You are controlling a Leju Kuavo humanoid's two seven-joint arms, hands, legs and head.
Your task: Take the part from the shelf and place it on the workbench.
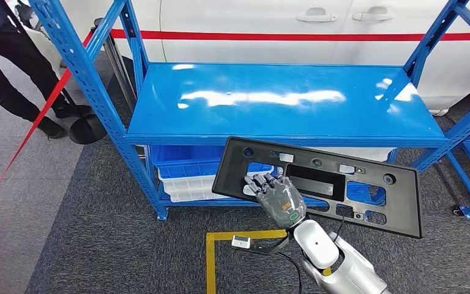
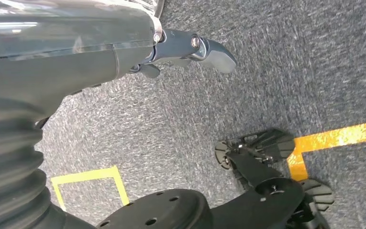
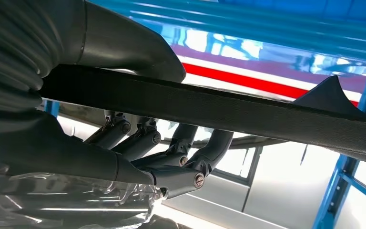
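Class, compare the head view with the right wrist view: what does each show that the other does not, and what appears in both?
Head view alone: the whole black part with its cutouts, the blue shelf's bare top, bins beneath it, yellow floor tape and a person's legs.
Right wrist view alone: the part's thin edge clamped between the thumb and the fingers.
Both: the right hand holding the part, blue shelf framing, and the white car with its red stripe.

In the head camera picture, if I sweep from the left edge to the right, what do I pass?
Person's legs → red tape → shelf's left upright → blue bins → right hand holding the black part → shelf's right upright.
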